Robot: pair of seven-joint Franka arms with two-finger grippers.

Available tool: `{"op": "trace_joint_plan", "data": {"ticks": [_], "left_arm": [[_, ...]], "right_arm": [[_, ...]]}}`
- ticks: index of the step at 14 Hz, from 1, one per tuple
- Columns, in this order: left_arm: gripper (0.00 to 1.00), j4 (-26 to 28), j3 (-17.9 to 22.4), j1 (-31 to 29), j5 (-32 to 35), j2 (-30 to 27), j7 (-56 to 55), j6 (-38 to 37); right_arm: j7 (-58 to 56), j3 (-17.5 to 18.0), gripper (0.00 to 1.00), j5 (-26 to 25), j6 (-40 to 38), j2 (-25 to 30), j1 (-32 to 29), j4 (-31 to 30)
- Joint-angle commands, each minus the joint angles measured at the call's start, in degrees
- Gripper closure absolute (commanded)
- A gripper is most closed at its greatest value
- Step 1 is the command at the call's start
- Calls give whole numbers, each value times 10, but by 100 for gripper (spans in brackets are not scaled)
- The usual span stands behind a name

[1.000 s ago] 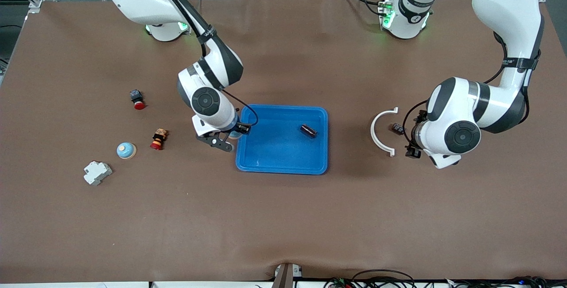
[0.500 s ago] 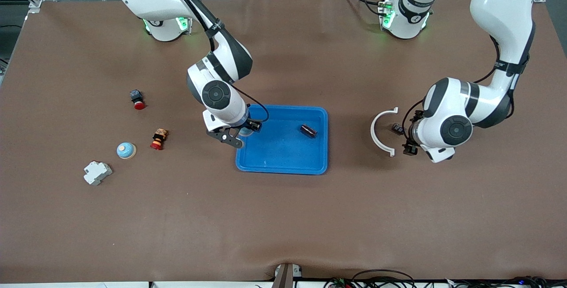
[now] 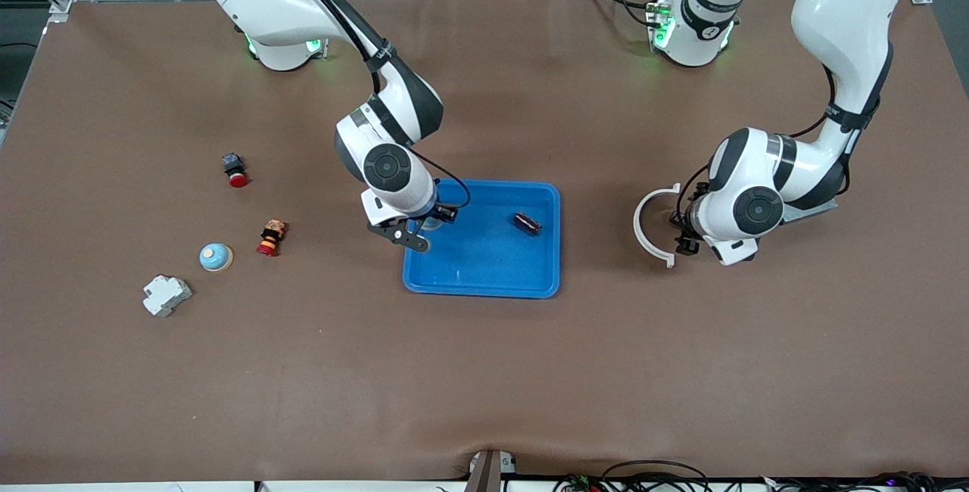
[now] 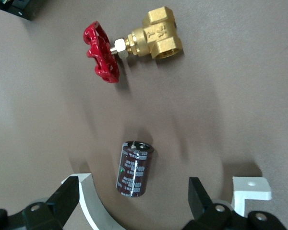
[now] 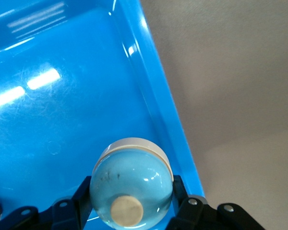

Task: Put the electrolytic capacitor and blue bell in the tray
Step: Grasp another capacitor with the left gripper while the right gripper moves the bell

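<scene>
Centrally in my front view sits the shallow bright-blue rectangular plastic tray (image 3: 484,280), its raised rim and rounded corners plain to see. A small dark cylindrical electrolytic capacitor (image 3: 528,222) lies on its side inside the tray, in the upper corner toward the left arm's end.

My right gripper (image 3: 418,231) hangs over the tray's edge toward the right arm's end. It is clenched on a pale-blue domed bell with a cream knob (image 5: 131,189). The right wrist view shows the two black fingers pressed against the dome's sides, with the tray's blue floor underneath.

My left gripper (image 4: 133,194) is over the bare brown table (image 3: 484,386), beside a white C-shaped plastic ring (image 3: 642,228), well apart from the tray. Its fingers are spread wide and hold nothing. In the left wrist view a second dark maroon capacitor (image 4: 134,168) lies on the table between them, touching neither. Higher in that view is a brass valve with a red handwheel (image 4: 134,45).

Toward the right arm's end of the table I see four loose things:
- a red push button on a black body (image 3: 235,170), uppermost
- a red and yellow switch part (image 3: 270,238), lower
- another pale-blue bell on a tan base (image 3: 216,256), just beside that
- a light grey circuit breaker block (image 3: 166,295), lowest
</scene>
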State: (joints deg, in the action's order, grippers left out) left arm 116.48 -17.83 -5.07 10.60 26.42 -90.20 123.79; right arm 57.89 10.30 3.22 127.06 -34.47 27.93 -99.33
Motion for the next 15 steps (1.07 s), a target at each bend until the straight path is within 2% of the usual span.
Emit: {"op": "trace_joint_plan", "data": {"ticks": [1, 3, 7, 13, 14, 15], "left_arm": [[0, 22, -5, -7, 13, -13, -7, 17], [0, 22, -5, -7, 13, -8, -7, 18], [17, 23, -5, -7, 14, -1, -6, 23], [28, 21, -5, -9, 14, 16, -7, 53], [34, 21, -4, -10, 14, 17, -5, 54], [47, 21, -4, -13, 14, 19, -1, 54]], "right_arm": [[8, -1, 97, 5, -4, -20, 10, 26], [7, -1, 97, 5, -3, -25, 10, 29], [7, -1, 96, 4, 5, -32, 16, 29], [6, -2, 94, 4, 16, -37, 24, 30], [6, -2, 94, 4, 17, -39, 24, 29], [6, -2, 94, 4, 18, -40, 24, 30]]}}
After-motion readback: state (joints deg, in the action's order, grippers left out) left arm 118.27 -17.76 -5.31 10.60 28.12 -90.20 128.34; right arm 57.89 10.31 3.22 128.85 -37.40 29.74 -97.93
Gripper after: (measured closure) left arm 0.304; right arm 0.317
